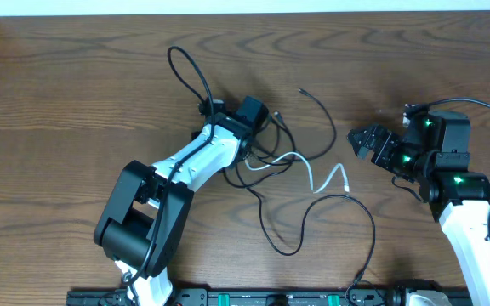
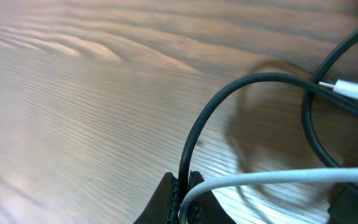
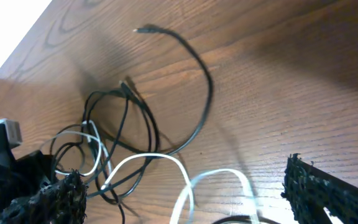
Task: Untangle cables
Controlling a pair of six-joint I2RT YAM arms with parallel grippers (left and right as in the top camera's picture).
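Cables (image 1: 300, 157) lay tangled on the table (image 1: 75, 85). Left fingers (image 2: 163, 202) were clamped on one black and one white strand. Right fingers (image 3: 328, 193), right of the tangle, stood wide apart and empty.

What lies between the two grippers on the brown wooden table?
In the overhead view, a thin black cable with a loose plug end curves across that stretch; a white cable and more black loops lie there too.

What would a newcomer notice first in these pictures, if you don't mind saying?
Most likely the knot of thin black and white cables in the middle of the wooden table, with loose loops trailing toward the front edge. Next, the left gripper, shut on a black cable at the knot, a white cable passing its fingertips. The right gripper hangs open to the right, clear of them.
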